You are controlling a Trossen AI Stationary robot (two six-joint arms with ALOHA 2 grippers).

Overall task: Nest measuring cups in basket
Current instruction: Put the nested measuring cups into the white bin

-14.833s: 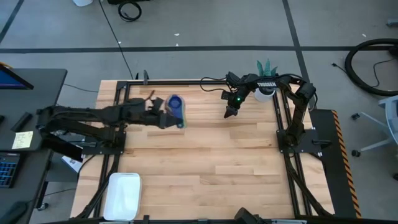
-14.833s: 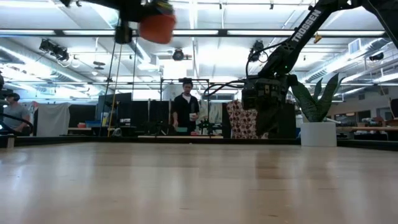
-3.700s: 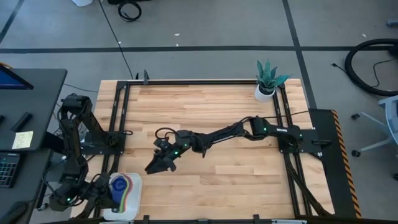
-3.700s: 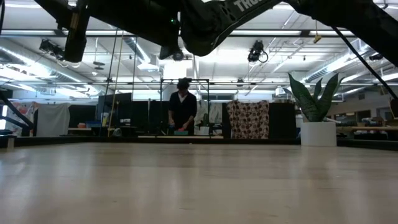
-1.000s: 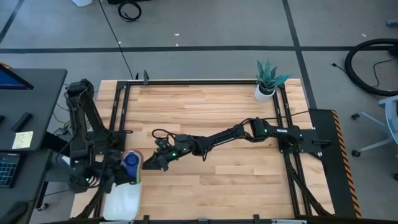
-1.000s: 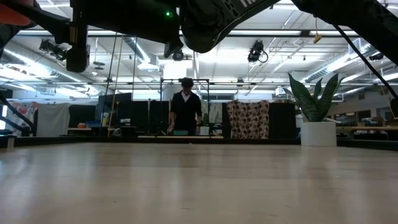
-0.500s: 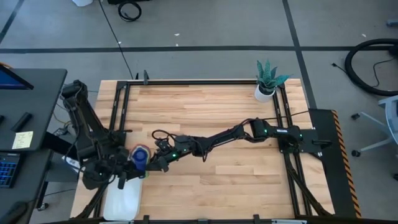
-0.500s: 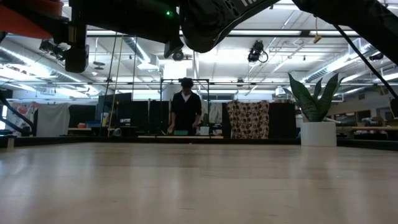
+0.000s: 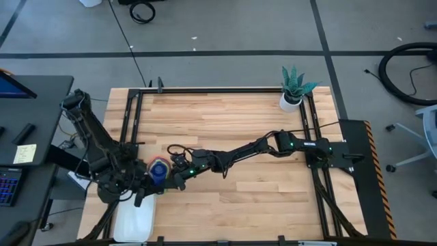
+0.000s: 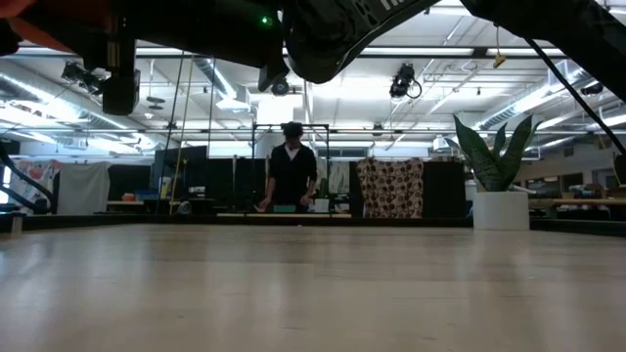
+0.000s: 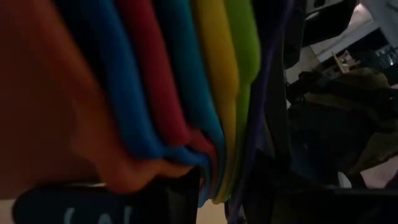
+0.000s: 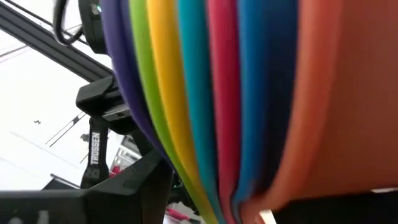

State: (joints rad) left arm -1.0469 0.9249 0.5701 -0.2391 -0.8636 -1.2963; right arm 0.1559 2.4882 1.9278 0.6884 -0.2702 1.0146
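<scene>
The measuring cups (image 9: 159, 169) are nested in one stack, orange outermost, with blue, red, teal, yellow and green bands showing edge-on in the left wrist view (image 11: 155, 93) and the right wrist view (image 12: 205, 93). My left gripper (image 9: 147, 182) is shut on the stack, above the table's near left part. My right gripper (image 9: 175, 179) is open, reaching across from the right, its tips right beside the stack; I cannot tell whether they touch it. The white basket (image 9: 133, 222) lies at the near left corner, below and nearer than the stack. My left gripper holds the nested stack where the coloured bands run together (image 11: 186, 171), just beyond its dark finger (image 11: 93, 205). The stack itself hides the exact part. The fingers come roughly level from the table's left. The stack is lifted clear of table and basket, and tilted.
A potted plant (image 9: 293, 87) stands at the far right corner. Black frame rails (image 9: 130, 130) run along both sides of the table. In the low view a person (image 10: 290, 176) stands in the room beyond. Bare wood (image 9: 225, 130) spans the middle and far part.
My left gripper has swung toward the table's right and slightly far, rolling as it went. It has carried the cup stack away from over the basket up to my right gripper's tips. The stack has stayed lifted clear throughout.
</scene>
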